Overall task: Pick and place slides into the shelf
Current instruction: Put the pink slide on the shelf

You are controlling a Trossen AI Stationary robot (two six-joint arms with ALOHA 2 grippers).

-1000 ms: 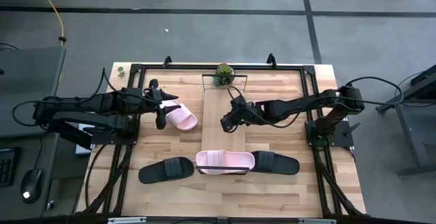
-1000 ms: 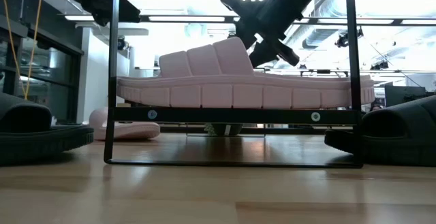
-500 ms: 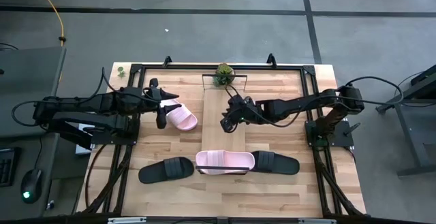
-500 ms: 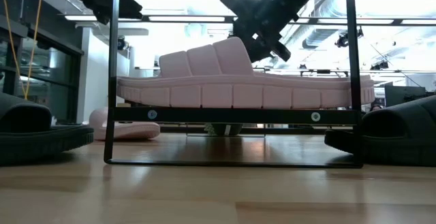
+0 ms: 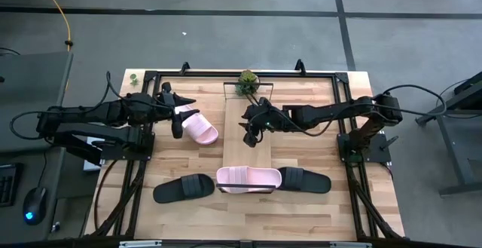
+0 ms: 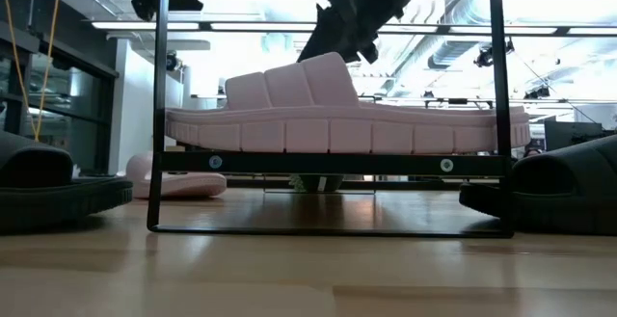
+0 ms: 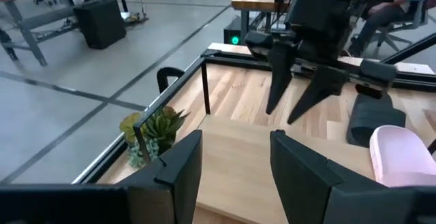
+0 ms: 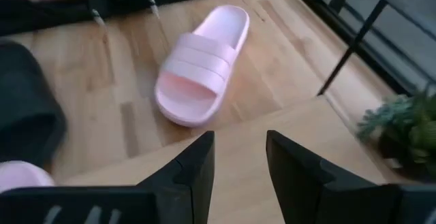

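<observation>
One pale pink foam slide sandal (image 5: 248,179) already on the long light-wood shelf board (image 5: 242,127); second pink slide (image 5: 200,130) beside it, under left gripper (image 5: 178,117). Right gripper (image 5: 249,133) above shelf. Both grippers' fingers apart, empty. Likely light, soft, springy: grasp across wide strap.

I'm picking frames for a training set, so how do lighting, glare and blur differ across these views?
High view: even light, soft shadows, everything sharp. Low view: bright ceiling lights behind turn the right gripper into a silhouette, while the pink slide on the shelf stays clear. Right wrist view: the pink slide on the table is slightly soft, the plant blurred. Left wrist view: near fingers soft.
</observation>
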